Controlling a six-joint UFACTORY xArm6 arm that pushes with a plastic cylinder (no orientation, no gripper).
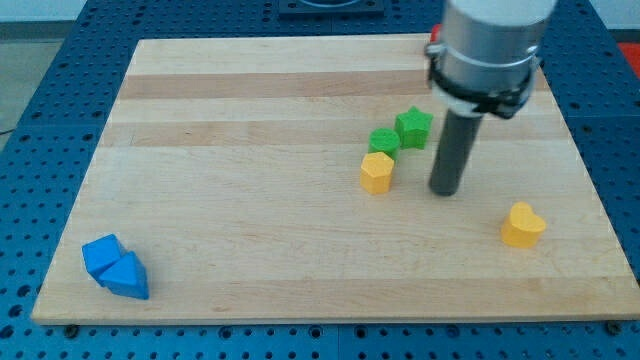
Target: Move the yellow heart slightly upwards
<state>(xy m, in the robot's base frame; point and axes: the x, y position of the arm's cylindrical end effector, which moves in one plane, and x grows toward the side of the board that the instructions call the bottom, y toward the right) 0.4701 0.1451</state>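
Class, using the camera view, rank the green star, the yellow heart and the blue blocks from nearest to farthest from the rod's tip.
Measured from my tip:
1. Green star, just up and to the view's left.
2. Yellow heart, down toward the view's right.
3. Blue blocks, far off at the view's bottom left.

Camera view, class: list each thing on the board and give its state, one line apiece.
yellow heart: alone, lower right, untouched.
my tip: on the board, up-left of the heart, apart from all blocks.
yellow block: touching the green block.
green block: between yellow block and green star.
green star: flat.
blue blocks: paired, bottom-left.
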